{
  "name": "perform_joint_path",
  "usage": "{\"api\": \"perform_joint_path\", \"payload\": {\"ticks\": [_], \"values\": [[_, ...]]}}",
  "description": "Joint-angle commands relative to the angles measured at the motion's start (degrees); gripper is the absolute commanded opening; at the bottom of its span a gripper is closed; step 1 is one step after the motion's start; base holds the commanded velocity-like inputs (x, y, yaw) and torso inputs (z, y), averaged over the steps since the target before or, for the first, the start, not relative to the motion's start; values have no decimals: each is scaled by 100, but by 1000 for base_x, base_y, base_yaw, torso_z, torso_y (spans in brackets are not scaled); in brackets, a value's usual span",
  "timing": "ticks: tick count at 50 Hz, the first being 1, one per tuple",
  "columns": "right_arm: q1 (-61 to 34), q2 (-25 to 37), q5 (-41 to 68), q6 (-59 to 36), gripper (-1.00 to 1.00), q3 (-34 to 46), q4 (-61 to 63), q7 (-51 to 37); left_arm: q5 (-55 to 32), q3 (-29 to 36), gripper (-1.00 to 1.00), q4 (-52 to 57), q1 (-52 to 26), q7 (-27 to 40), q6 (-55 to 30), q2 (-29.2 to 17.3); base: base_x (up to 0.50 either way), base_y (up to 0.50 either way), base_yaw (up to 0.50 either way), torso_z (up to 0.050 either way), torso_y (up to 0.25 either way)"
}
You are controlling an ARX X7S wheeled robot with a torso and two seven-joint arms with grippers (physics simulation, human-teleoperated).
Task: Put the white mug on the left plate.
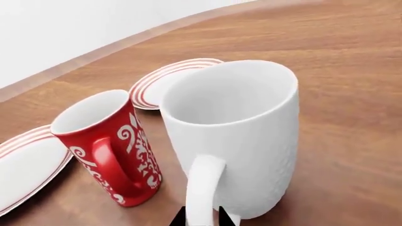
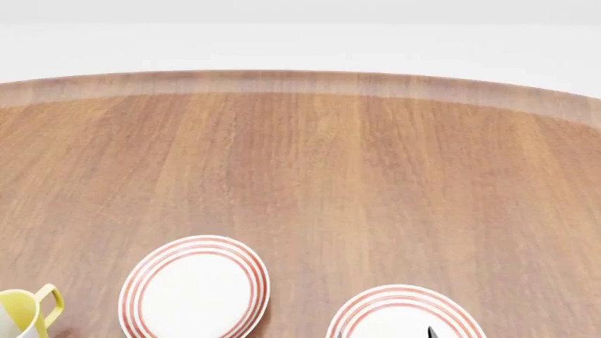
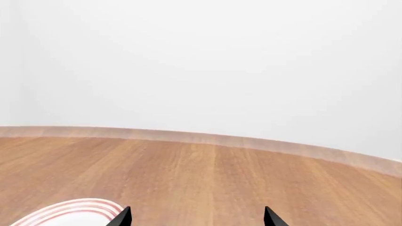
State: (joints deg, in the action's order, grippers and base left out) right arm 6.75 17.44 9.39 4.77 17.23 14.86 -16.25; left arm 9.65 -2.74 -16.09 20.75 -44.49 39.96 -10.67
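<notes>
Our left gripper [image 1: 202, 220] sits at the white mug's handle; our right gripper [image 3: 197, 217] hangs spread above the table.

In the left wrist view we see the white mug [image 1: 242, 136] upright on the wooden table [image 1: 339, 70], its loop handle [image 1: 202, 193] running down between our two dark fingertips [image 1: 178, 219], though we cannot tell whether they are clamped on it or just beside it. A red mug [image 1: 112, 146] with white marks stands close beside it. From the head view, the left plate [image 2: 195, 289] lies bare on the table, a second ringed plate [image 2: 406, 314] to its right and a yellow-handled mug [image 2: 27, 310] to its left. Our right jaws stand wide apart with nothing between them.
</notes>
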Motion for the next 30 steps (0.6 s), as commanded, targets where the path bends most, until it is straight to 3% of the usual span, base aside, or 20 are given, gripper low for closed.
{"api": "perform_joint_path", "payload": {"ticks": [1, 30], "values": [[11, 25, 28, 15, 100, 8, 26, -20, -245, -14, -100, 417, 396, 88, 154, -43, 0, 0, 0, 0, 0], [33, 65, 12, 26, 100, 68, 74, -98, -354, -76, -100, 128, 1183, 559, 1391, -140, 0, 0, 0, 0, 0]]}}
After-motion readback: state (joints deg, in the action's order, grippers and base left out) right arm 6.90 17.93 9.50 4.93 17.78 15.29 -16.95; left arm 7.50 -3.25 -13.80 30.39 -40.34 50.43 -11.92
